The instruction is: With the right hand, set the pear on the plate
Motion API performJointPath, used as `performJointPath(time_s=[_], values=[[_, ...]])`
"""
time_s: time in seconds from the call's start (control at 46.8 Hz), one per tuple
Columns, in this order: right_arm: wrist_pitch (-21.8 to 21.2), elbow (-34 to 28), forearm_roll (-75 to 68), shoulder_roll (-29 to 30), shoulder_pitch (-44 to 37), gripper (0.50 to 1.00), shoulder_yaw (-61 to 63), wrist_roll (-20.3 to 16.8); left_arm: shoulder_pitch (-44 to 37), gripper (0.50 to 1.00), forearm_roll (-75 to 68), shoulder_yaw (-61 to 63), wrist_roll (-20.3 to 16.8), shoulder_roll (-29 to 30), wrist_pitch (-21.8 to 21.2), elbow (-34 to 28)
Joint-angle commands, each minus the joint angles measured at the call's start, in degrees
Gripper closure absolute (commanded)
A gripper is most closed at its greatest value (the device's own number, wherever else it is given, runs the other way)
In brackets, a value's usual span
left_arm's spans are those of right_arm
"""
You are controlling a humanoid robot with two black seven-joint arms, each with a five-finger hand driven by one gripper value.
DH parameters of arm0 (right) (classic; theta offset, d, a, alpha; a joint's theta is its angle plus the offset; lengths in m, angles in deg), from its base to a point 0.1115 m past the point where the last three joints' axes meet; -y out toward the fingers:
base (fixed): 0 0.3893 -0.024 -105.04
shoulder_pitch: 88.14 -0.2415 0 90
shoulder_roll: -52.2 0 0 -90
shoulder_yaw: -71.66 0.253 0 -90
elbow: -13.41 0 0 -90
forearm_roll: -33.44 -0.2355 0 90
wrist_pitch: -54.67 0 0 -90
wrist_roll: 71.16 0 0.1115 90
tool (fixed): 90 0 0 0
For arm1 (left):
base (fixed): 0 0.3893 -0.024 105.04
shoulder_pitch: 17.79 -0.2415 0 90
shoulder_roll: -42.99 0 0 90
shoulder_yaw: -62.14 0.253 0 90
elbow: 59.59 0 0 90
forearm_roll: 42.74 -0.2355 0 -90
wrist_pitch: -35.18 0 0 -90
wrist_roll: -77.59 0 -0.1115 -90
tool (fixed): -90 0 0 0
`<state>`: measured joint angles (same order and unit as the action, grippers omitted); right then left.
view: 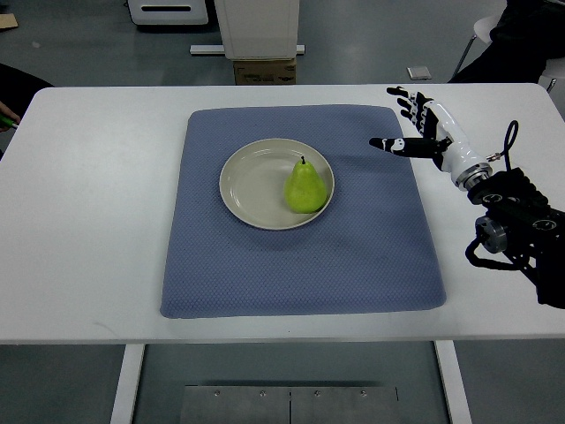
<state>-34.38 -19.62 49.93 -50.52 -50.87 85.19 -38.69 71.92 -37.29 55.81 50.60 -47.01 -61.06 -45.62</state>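
A green pear [305, 187] stands upright on the right part of a cream plate [252, 190], stem up. The plate rests on a blue-grey mat [300, 265] in the middle of the white table. My right hand [411, 124] hovers to the right of the plate, at the mat's far right corner, fingers spread and holding nothing. Its thumb points left toward the plate. A gap of mat lies between the hand and the pear. The left arm does not show.
The white table [88, 221] extends well beyond the mat on the left and right. My right forearm with black cabling [516, 225] lies over the table's right side. A cardboard box [264, 71] and furniture legs stand on the floor behind the table.
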Motion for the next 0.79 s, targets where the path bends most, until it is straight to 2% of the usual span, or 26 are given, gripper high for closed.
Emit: performJointPath(time_s=[0.0,0.235,0.385,0.77], values=[[0.27,-0.01,-0.06,0.15,0.52,0.5,3.42,-2.32,0.02,0.5,0.0,0.0,0.0,0.0,0.0,0.0],[0.89,-0.01,-0.06,0.59,2.8,0.5,12.83,-8.48,0.02,0.5,0.0,0.0,0.0,0.0,0.0,0.0],[3.96,-0.01,-0.06,1.73,4.65,0.5,18.37,-12.08,0.02,0.5,0.0,0.0,0.0,0.0,0.0,0.0],[4.67,-0.01,0.03,6.74,7.2,0.5,27.95,-12.18,0.02,0.5,0.0,0.0,0.0,0.0,0.0,0.0]])
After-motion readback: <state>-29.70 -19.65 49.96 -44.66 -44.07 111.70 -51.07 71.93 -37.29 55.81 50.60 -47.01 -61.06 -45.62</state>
